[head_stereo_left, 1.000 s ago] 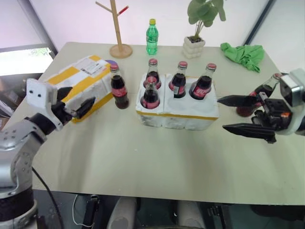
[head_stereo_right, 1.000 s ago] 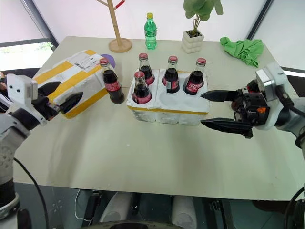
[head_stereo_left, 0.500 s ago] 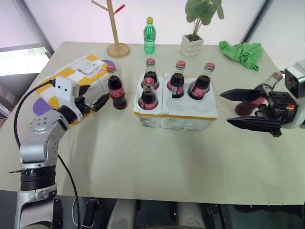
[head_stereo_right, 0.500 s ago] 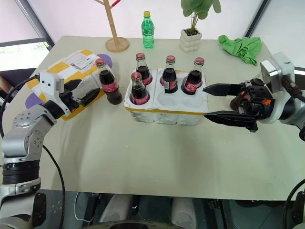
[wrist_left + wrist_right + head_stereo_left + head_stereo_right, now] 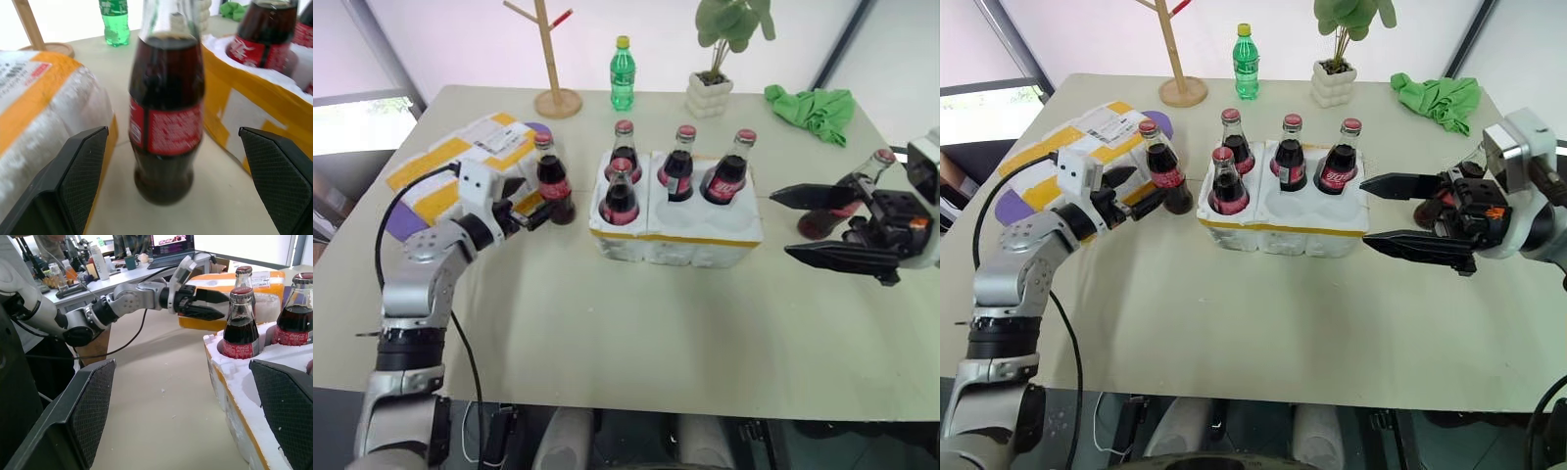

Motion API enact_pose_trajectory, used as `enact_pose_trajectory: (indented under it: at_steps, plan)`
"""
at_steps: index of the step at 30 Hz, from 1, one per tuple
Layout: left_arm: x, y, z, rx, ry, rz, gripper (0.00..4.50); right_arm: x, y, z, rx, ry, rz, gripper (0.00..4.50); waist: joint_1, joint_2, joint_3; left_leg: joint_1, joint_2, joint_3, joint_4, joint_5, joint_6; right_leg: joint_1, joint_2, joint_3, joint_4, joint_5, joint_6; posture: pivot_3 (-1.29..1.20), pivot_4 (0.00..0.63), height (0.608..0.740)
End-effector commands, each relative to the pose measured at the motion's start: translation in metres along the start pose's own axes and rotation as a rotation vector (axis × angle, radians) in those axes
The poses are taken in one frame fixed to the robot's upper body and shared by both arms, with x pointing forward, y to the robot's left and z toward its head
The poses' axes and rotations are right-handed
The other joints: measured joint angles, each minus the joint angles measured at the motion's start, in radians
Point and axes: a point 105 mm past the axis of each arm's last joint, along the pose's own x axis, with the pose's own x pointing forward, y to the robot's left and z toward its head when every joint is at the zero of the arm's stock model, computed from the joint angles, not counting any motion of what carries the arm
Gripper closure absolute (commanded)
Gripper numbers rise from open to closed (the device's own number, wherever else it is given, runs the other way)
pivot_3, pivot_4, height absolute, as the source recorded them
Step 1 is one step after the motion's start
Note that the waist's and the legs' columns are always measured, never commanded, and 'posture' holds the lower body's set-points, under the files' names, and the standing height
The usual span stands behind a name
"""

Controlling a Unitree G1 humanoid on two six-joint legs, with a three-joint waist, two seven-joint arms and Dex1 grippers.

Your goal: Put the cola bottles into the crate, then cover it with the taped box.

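Observation:
The white crate [image 5: 705, 235] with a yellow band stands mid-table and holds several cola bottles, such as one in a front well [image 5: 619, 192] and one leaning at the back right [image 5: 729, 168]. A loose cola bottle [image 5: 552, 181] stands between the crate and the taped box [image 5: 450, 162]. My left gripper [image 5: 538, 209] is open and level, right in front of that bottle [image 5: 166, 122], which sits between the fingertips with a gap on each side. At the right my right gripper [image 5: 779, 224] is open and points at the crate's end. Another cola bottle [image 5: 869, 171] stands behind it, partly hidden.
Along the far edge stand a wooden stand [image 5: 553, 59], a green plastic bottle [image 5: 623, 73], a potted plant [image 5: 713, 88] and a green cloth [image 5: 811, 108]. A purple disc [image 5: 395, 217] lies by the taped box. Bare tabletop lies in front of the crate.
My left arm has reached forward and to the right, past the taped box, up to the loose bottle. The right gripper has kept still. The view has shifted slightly.

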Motion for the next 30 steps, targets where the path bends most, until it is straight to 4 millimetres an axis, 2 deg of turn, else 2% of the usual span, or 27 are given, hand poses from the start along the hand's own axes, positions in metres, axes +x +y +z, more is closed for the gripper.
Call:
enact_pose_trajectory:
  at_steps: [1,8,14,18,20,23,25,30]
  plan:
    - [0.008,0.000,0.011,0.035,-0.040,-0.011,0.03,-0.001,0.007,0.012,-0.053,-0.019,0.010,0.00,-0.001,0.000,0.000,0.000,0.000,0.000,0.000,0.000,0.000,0.000,0.000,0.000,0.000,0.000,0.000,0.00,0.150,0.740]
    - [0.024,0.000,0.008,0.027,-0.038,-0.031,0.03,-0.002,0.009,0.014,-0.056,-0.028,0.006,0.00,-0.001,0.000,0.000,0.000,0.000,0.000,0.000,0.000,0.000,0.000,0.000,0.000,0.000,0.000,0.000,0.00,0.150,0.740]
    - [0.036,0.006,-0.002,0.008,-0.013,-0.029,0.03,-0.002,0.012,0.014,-0.053,-0.034,0.005,0.00,0.000,0.000,0.000,0.000,0.000,0.000,0.000,0.000,0.000,0.000,0.000,0.000,0.000,0.000,0.001,0.00,0.150,0.740]
    - [0.043,0.005,-0.006,-0.001,-0.008,-0.044,0.03,0.034,-0.004,-0.005,-0.046,-0.037,0.007,0.00,-0.009,-0.002,-0.001,0.001,0.000,0.000,0.000,0.000,0.000,0.000,0.000,0.000,0.001,0.000,0.001,0.00,0.150,0.740]
    - [0.045,0.001,-0.005,-0.004,-0.016,-0.071,0.03,0.039,-0.006,-0.006,-0.050,-0.037,0.006,0.00,-0.006,-0.001,-0.001,0.001,0.000,0.000,0.000,0.001,-0.001,0.000,0.000,0.000,0.002,0.001,0.001,0.00,0.150,0.740]
    - [0.045,-0.003,-0.002,-0.002,-0.037,-0.089,0.88,0.040,-0.007,-0.007,-0.053,-0.036,0.003,0.00,-0.002,-0.001,-0.001,0.000,0.000,0.000,0.000,0.001,-0.001,-0.001,0.000,0.000,0.002,0.001,0.001,0.00,0.150,0.740]
    - [0.044,-0.003,0.000,-0.001,-0.044,-0.095,1.81,0.039,-0.007,-0.008,-0.053,-0.034,0.000,0.00,0.000,-0.001,0.000,0.000,-0.001,-0.001,0.000,0.001,-0.001,0.000,0.000,0.000,0.001,0.001,0.002,0.00,0.150,0.740]
    - [0.037,0.002,0.001,0.005,-0.040,-0.079,1.79,0.038,-0.008,-0.009,-0.054,-0.035,-0.004,0.00,-0.002,-0.002,0.000,-0.001,-0.001,-0.001,0.000,0.001,-0.001,-0.001,0.000,0.000,0.001,0.001,0.002,0.00,0.150,0.740]
